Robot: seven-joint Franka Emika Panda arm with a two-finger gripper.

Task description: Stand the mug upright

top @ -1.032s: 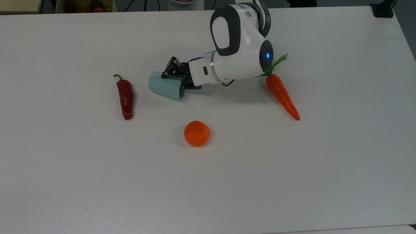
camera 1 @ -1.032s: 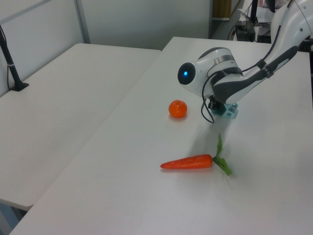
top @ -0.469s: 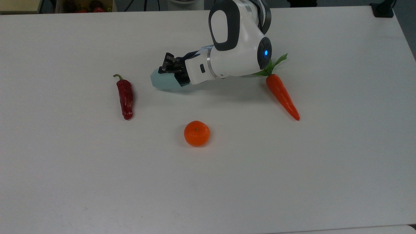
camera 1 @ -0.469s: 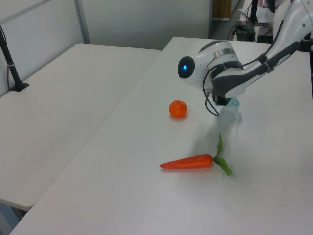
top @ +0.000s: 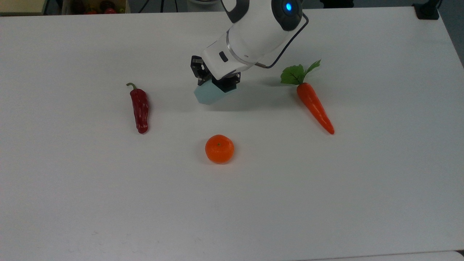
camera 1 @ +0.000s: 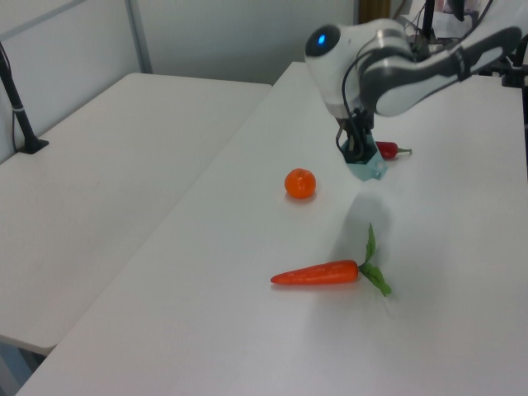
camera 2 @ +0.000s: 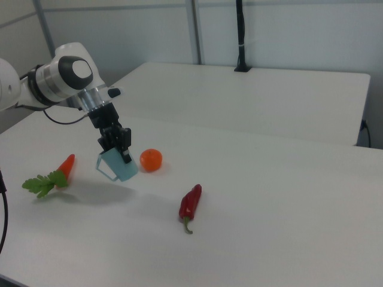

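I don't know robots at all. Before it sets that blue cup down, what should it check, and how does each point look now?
1. Grip: the gripper is clamped on the mug at its rim: ok.
2. Mug clear of the table: in the right view it hangs above its shadow: ok.
3. Mug upright: it hangs tilted: not ok.
4. Landing spot free: the orange, chili pepper and carrot lie apart from it: ok.
5. How firm the hold is: cannot tell.
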